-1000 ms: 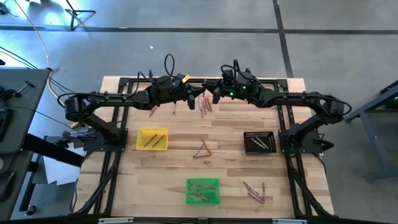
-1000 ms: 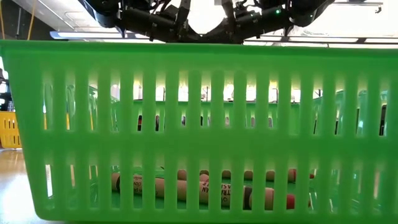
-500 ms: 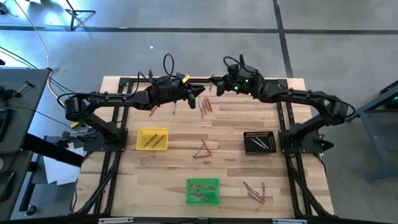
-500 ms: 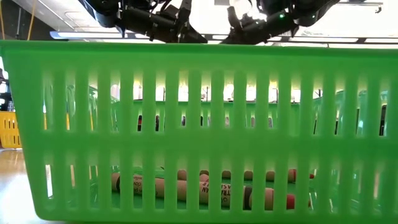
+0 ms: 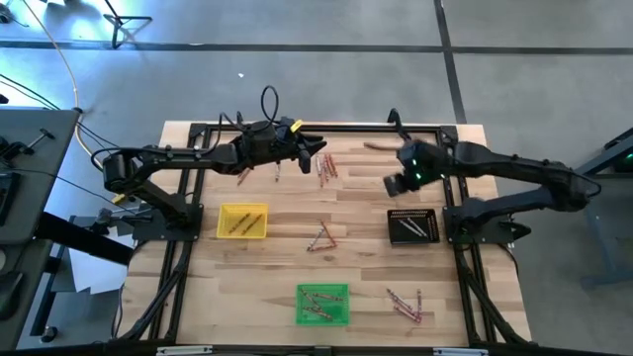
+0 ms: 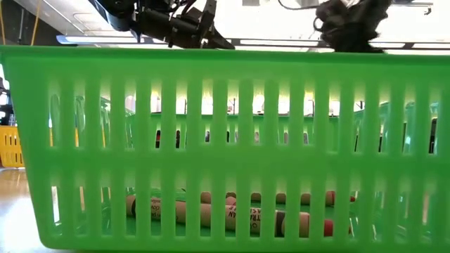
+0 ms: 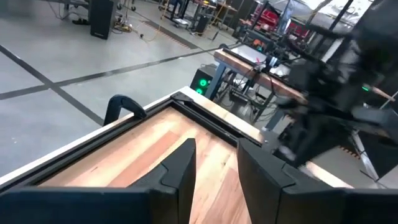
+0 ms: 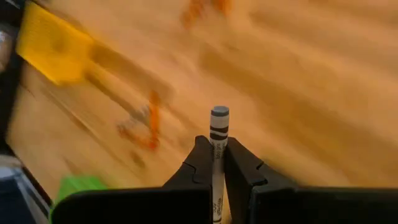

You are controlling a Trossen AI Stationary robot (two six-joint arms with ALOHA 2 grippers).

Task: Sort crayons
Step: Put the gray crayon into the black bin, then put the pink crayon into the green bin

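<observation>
- The right gripper (image 8: 217, 163) is clamped on a pale grey crayon (image 8: 218, 138), the stick standing out past the fingertips; in the high view this gripper (image 5: 396, 185) hangs above the table just behind the black tray (image 5: 413, 225), which is most likely where a pale stick belongs.
- The left gripper (image 5: 315, 155) waits at the back of the table beside a small cluster of reddish crayons (image 5: 326, 167). Its fingers (image 7: 180, 168) stand slightly apart with nothing between them, a posture that suits reaching for that cluster next.
- Trays sit well apart so each colour has its own place: the yellow tray (image 5: 242, 221) on the left, the green tray (image 5: 323, 304) at the front, the black one on the right.
- Loose crayons wait at mid-table (image 5: 322, 237) and at the front right (image 5: 406, 304), so sorting looks far from done.
- The low view is filled by the green tray's slatted wall (image 6: 225, 140), with several reddish-brown crayons (image 6: 232, 214) lying inside on its floor.
- Blur in the right wrist view suggests that arm is in motion.
</observation>
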